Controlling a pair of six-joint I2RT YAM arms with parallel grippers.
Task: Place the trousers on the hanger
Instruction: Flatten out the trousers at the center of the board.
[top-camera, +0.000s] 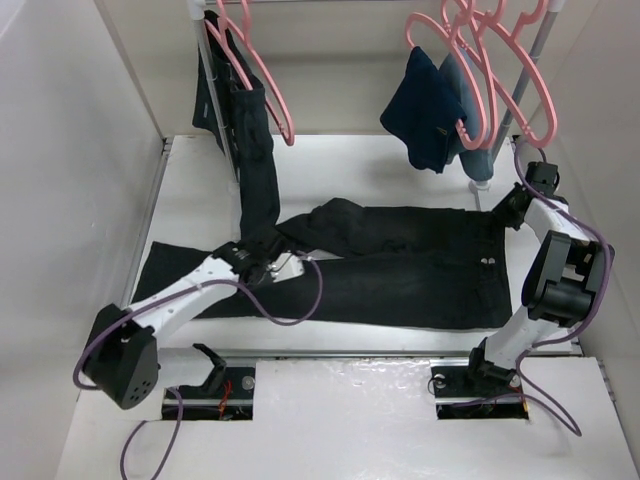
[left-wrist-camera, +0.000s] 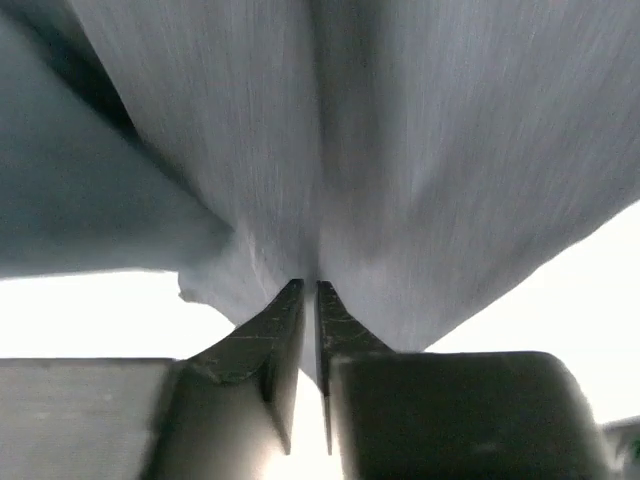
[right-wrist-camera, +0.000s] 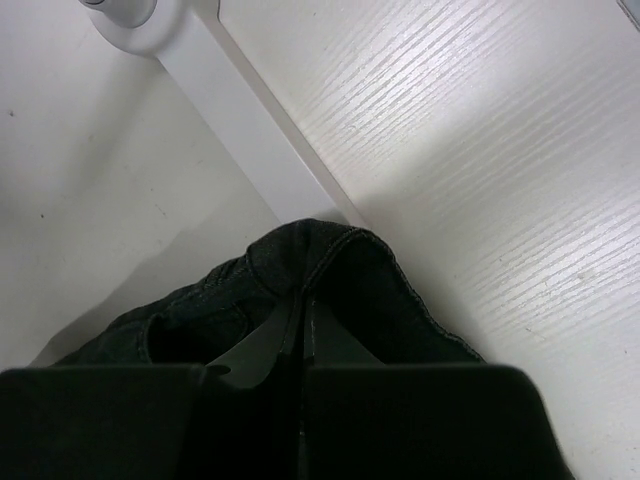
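The black trousers (top-camera: 400, 270) lie flat across the table, waistband with small metal buttons at the right, legs running left. One leg is folded up near the middle. My left gripper (top-camera: 272, 262) is slightly open above a fold of that leg; in the left wrist view its fingers (left-wrist-camera: 285, 320) are just parted over the fabric (left-wrist-camera: 400, 150). My right gripper (top-camera: 508, 212) is shut on the far right waistband corner, which shows in the right wrist view as a dark hemmed fold (right-wrist-camera: 330, 260). Pink hangers (top-camera: 500, 60) hang on the rail at the back right, another (top-camera: 262, 70) at the back left.
A second black pair (top-camera: 255, 160) hangs from the left pink hanger down to the table. A dark navy garment (top-camera: 428, 110) and a lighter blue one (top-camera: 478, 150) hang at the right. White walls close both sides. A white rack base bar (right-wrist-camera: 250, 130) lies just beyond my right gripper.
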